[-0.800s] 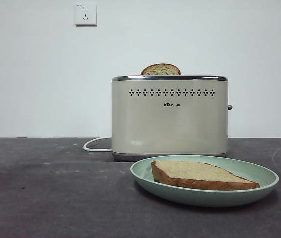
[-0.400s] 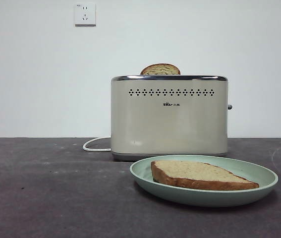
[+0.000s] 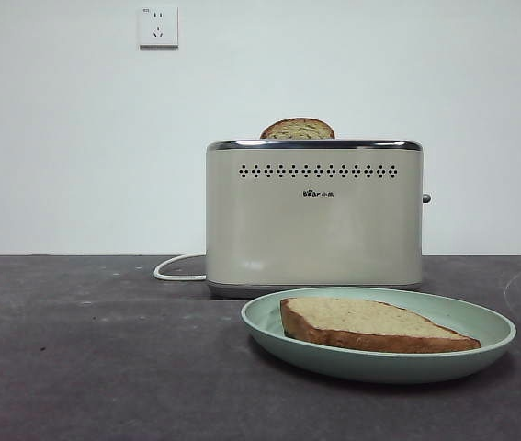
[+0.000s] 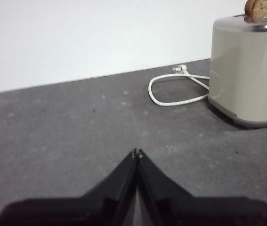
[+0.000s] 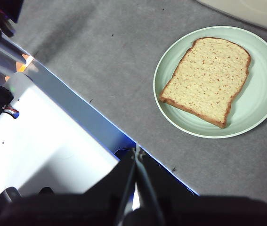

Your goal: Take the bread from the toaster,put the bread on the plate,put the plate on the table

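The bread lies flat on the mint-green plate, which rests on the dark grey table in front of the cream toaster. Both also show in the right wrist view, bread on plate. A second slice pokes its domed top out of the toaster, which also shows in the left wrist view. My left gripper is shut and empty, low over the table, away from the toaster. My right gripper is shut and empty, high above the table's edge, apart from the plate.
The toaster's white cord loops on the table beside it. The table's front edge and a white robot base show in the right wrist view. Wall sockets sit on the white back wall.
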Robot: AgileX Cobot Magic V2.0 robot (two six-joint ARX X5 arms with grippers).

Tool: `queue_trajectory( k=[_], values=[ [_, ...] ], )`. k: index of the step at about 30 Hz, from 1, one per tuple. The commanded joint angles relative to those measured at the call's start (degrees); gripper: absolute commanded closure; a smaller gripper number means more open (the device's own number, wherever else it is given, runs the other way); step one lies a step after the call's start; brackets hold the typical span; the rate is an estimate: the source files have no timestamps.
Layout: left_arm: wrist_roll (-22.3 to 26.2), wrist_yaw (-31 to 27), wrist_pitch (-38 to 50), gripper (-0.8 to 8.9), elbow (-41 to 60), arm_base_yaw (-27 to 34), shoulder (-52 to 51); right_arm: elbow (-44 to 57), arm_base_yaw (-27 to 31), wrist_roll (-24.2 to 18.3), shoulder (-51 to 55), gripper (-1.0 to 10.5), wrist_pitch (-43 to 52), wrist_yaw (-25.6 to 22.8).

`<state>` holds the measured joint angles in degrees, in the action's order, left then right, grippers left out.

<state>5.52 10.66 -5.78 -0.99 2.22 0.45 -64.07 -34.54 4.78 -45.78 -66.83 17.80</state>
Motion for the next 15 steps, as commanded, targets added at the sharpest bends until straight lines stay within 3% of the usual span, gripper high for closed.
queue_trajectory(
  k=[1,15],
  values=[
    [-2.03,-0.04,-1.73,8.17,0.83,0.20,-0.33,0.37,-0.07,0.52,0.11,9.5,0.31,-0.17],
    [-4.26,0.00,-3.89,8.17,0.83,0.17,-0.33,0.37,-0.07,0.52,0.11,9.5,0.31,-0.15]
  ],
)
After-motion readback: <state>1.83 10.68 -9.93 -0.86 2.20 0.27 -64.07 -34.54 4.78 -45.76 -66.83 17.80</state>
